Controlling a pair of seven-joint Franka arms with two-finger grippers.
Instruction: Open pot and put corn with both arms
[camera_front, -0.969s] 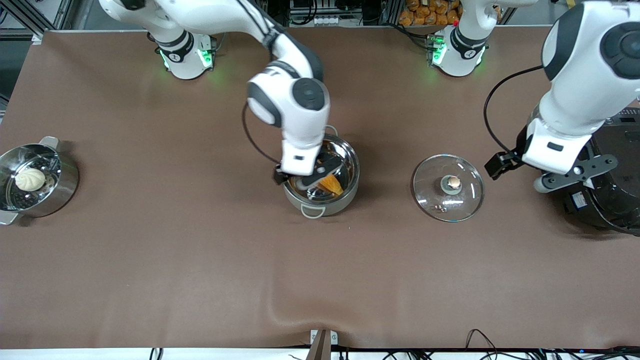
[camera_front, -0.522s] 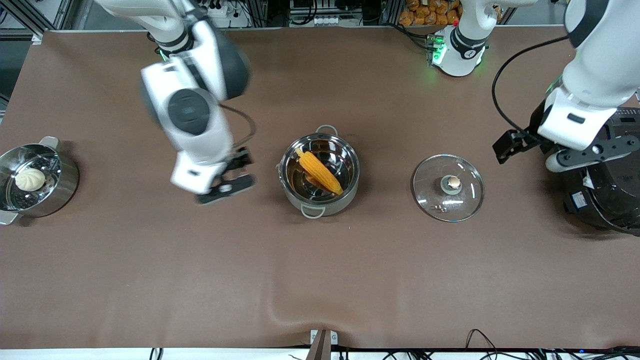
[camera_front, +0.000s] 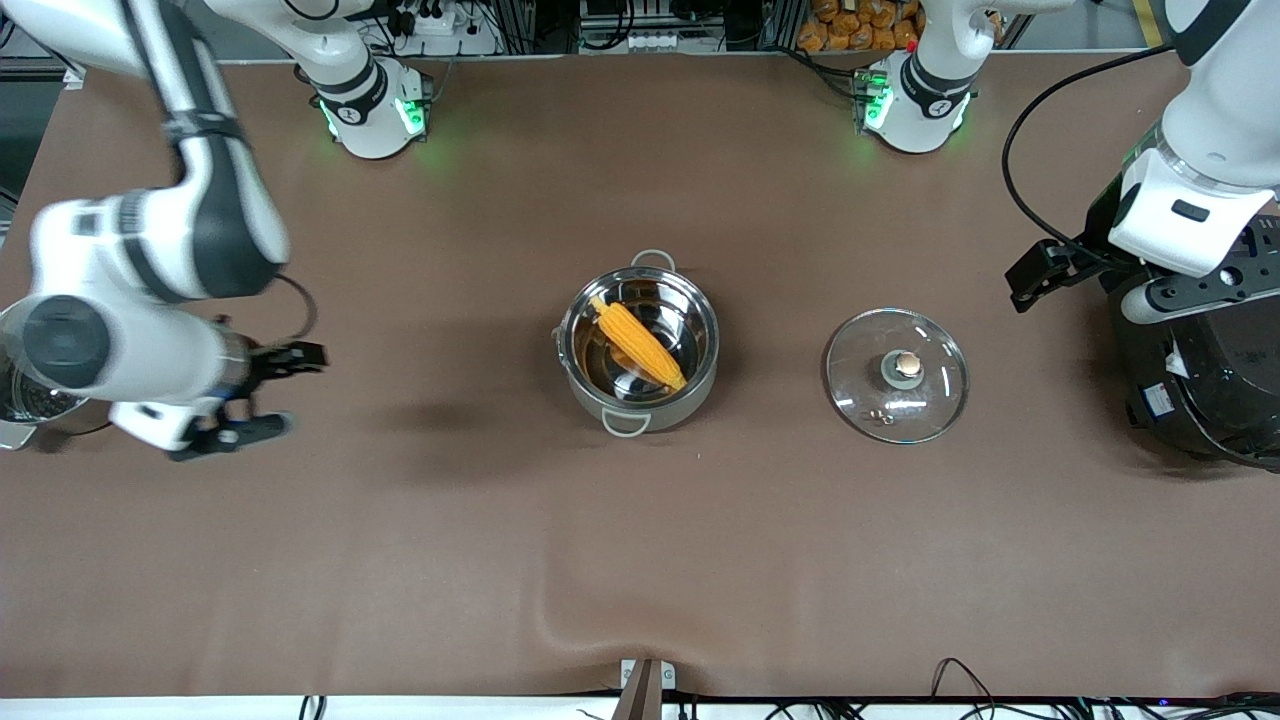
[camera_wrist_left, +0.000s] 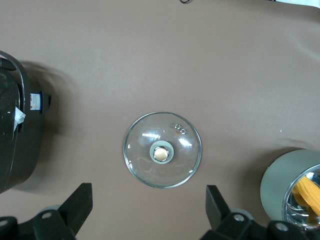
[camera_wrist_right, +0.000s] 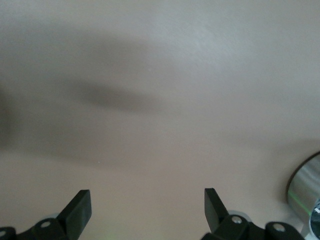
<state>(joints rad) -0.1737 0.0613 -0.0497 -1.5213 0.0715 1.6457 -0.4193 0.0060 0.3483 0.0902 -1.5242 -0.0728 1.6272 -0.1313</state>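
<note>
The steel pot (camera_front: 640, 350) stands uncovered at the middle of the table, and the yellow corn (camera_front: 638, 343) lies slanted inside it. Its glass lid (camera_front: 897, 375) lies flat on the table beside it, toward the left arm's end, knob up. My right gripper (camera_front: 228, 432) is open and empty over bare table near the right arm's end; its view (camera_wrist_right: 146, 197) shows mostly the mat. My left gripper (camera_front: 1195, 290) is open and empty high over bare table by the lid. Its view (camera_wrist_left: 149, 192) shows the lid (camera_wrist_left: 162, 149), the pot (camera_wrist_left: 287, 187) and the corn (camera_wrist_left: 309, 192).
A big black rice cooker (camera_front: 1210, 400) stands at the left arm's end and shows in the left wrist view (camera_wrist_left: 15, 140). The steel steamer pot (camera_front: 12, 410) at the right arm's end is mostly hidden by the right arm; its wall (camera_wrist_right: 305, 187) edges the right wrist view.
My right gripper let go of the corn in the pot and swung out toward the right arm's end of the table. My left gripper rose a little.
</note>
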